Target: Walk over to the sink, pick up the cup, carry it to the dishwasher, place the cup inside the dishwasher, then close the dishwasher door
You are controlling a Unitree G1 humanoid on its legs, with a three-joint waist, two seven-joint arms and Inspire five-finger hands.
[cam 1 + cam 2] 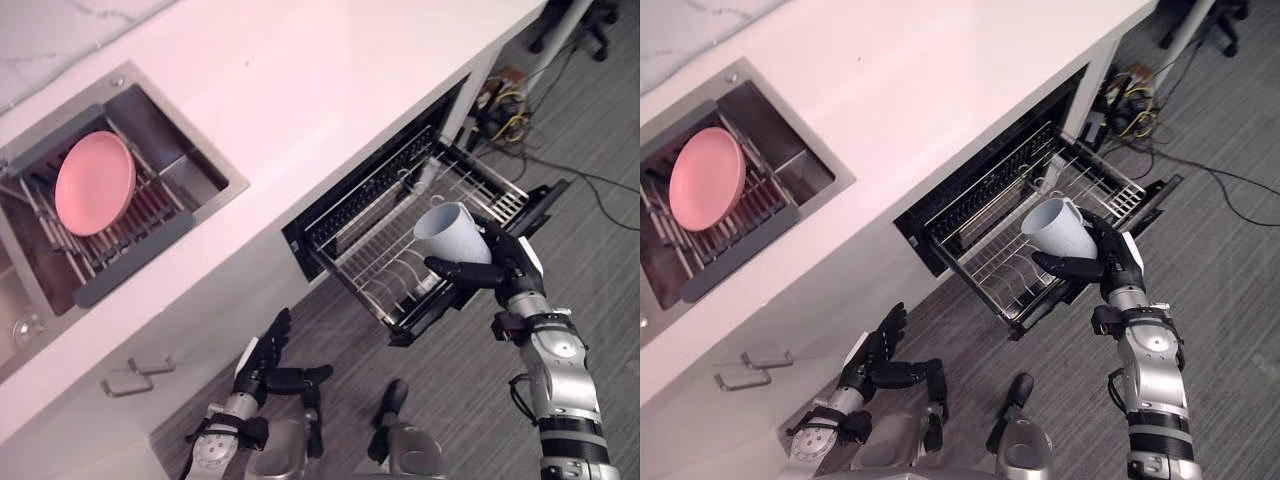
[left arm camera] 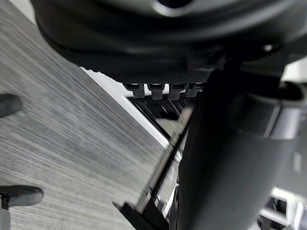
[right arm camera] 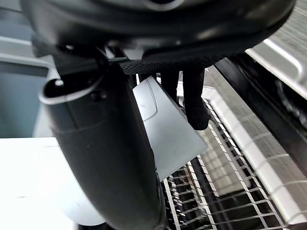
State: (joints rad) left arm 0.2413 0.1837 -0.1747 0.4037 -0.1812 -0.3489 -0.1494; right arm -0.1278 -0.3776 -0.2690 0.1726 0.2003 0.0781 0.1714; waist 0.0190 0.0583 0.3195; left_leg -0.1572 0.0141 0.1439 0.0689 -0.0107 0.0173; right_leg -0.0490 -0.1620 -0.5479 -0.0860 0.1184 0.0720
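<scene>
Right hand (image 1: 497,268) is gripping the cup (image 1: 452,233), fingers and thumb curling round its base end, holding it above the pulled-out dishwasher rack (image 1: 385,265). Cup is sitting tilted, long axis slanting, mouth pointing up toward the counter (image 1: 330,90). Left hand (image 1: 268,362) is hanging low, fingers relaxed.

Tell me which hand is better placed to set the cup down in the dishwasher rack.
Right. The right hand holds the cup just above the pulled-out rack. The left hand hangs open and low by the cabinet, away from the rack.
</scene>
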